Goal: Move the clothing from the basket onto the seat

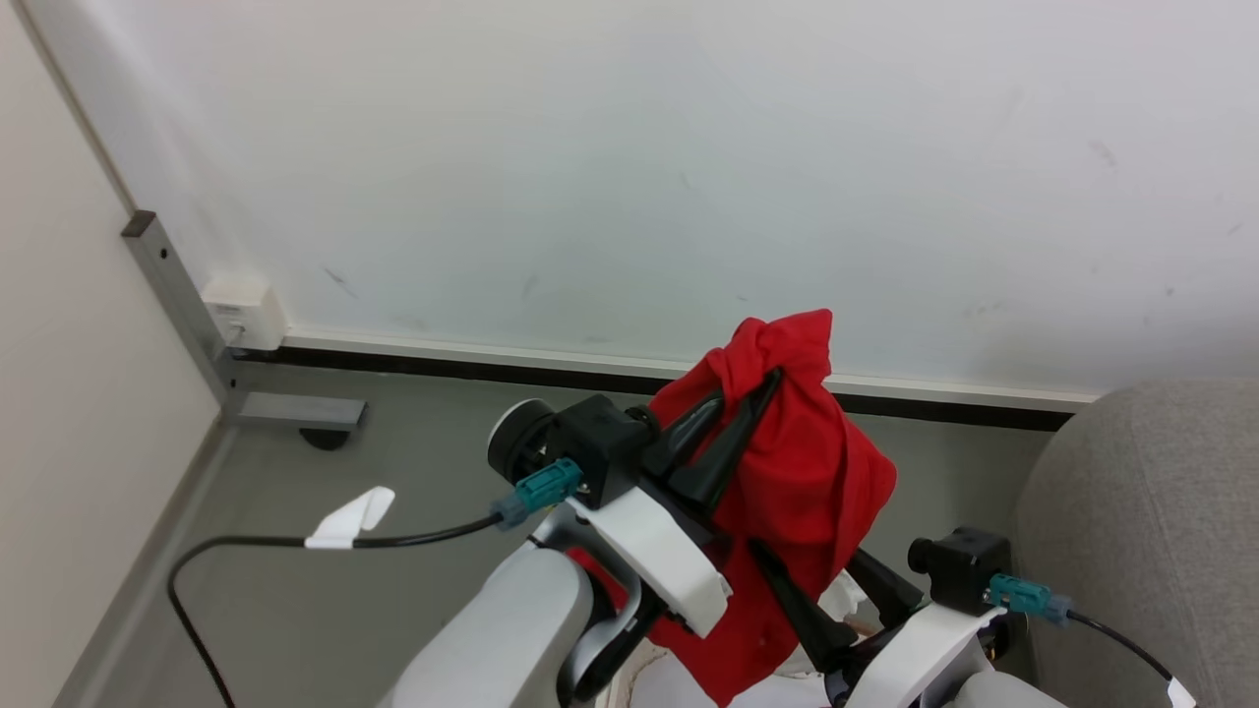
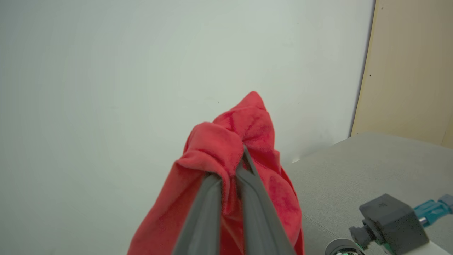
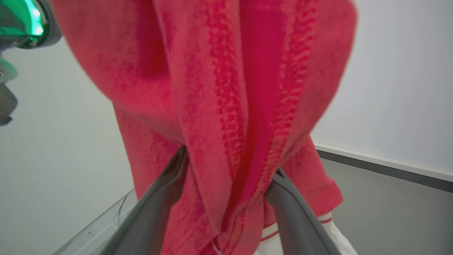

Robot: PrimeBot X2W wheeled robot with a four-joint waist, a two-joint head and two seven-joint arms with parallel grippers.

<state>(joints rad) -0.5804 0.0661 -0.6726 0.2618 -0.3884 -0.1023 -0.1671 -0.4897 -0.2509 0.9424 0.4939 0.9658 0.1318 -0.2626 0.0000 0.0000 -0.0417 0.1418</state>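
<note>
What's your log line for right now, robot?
left gripper: shut on red garment, held up | right gripper: open, straddling the garment's hanging part | seat: garment not yet on it

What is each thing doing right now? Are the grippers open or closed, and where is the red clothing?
left gripper: shut, pinching the red clothing near its top and holding it in the air.
right gripper: open, one finger on each side of the hanging cloth.
red clothing: bunched up, lifted, dangling from the left gripper.
seat: off to the robot's right, red clothing not on it yet.
</note>
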